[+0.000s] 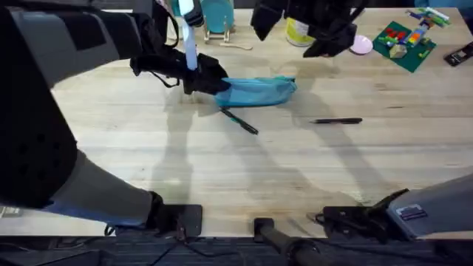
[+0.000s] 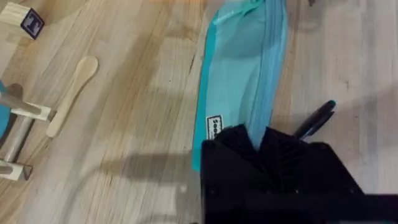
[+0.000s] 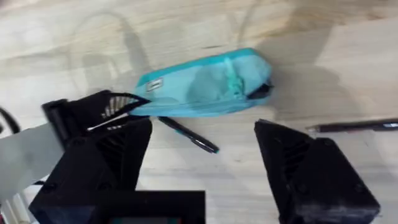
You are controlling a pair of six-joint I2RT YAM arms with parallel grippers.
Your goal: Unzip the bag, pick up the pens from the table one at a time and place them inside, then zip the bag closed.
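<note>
Table [image 1: 222, 170]: left hand [image 2: 258, 140] hides bag [image 1: 259, 90] end.

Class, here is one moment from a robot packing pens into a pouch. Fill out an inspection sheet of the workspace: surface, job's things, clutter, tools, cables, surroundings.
Surface: light wooden table, plank strips visible.
Job's things: turquoise bag held up at its left end; one pen against its near edge, second pen apart to the right.
Clutter: wooden spoon; yellow container; pink disc; green brick board at the far edge.
Tools: left tool shut on the bag's end; right tool open, above the bag.
Cables: black cables along the near edge.
Surroundings: nothing seen.
</note>
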